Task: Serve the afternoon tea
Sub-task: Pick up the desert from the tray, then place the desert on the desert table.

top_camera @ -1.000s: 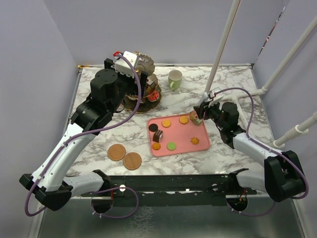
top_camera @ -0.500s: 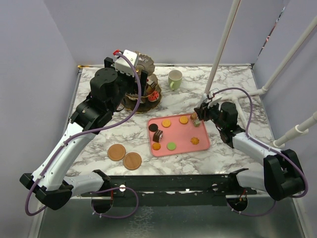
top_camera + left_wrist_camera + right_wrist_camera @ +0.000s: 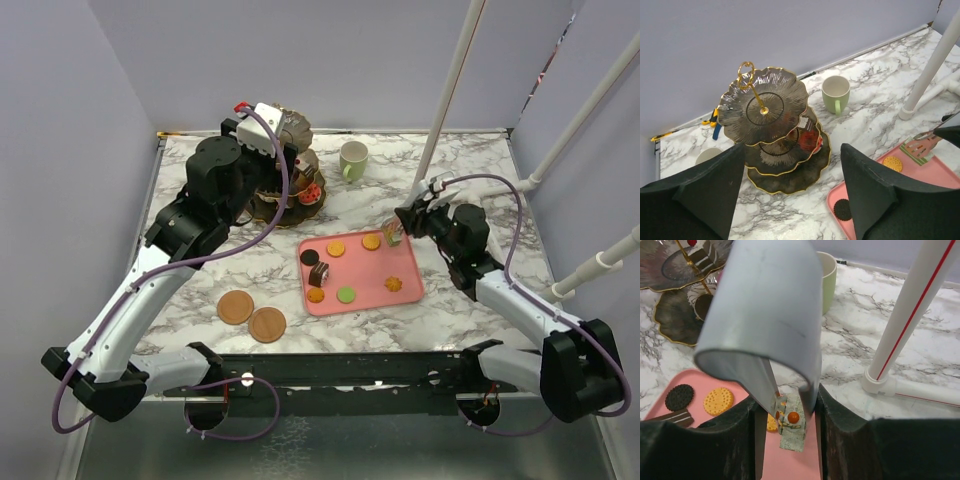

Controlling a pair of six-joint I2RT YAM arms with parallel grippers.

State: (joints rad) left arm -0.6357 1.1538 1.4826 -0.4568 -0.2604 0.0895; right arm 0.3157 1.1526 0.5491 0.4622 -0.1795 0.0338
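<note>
1. Pale-green toy cake slice (image 3: 792,432) with an orange dot on top sits clamped in the tips of tongs held by the right gripper, at the far right corner of the flat pink rectangular tray (image 3: 405,290).
2. Since a second ago the slice has hardly moved. The left gripper (image 3: 792,150), jaws apart and empty, has edged right above the dark three-tier scalloped stand (image 3: 790,186).
3. Bare marble tabletop (image 3: 450,170) lies between tray and stand. A slanted white pole (image 3: 440,110) stands just behind the right gripper.

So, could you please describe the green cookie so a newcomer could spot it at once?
Find the pink tray in the middle of the marble table. Along its near edge lies a round green cookie, the only green disc; the cookies either side are orange.
</note>
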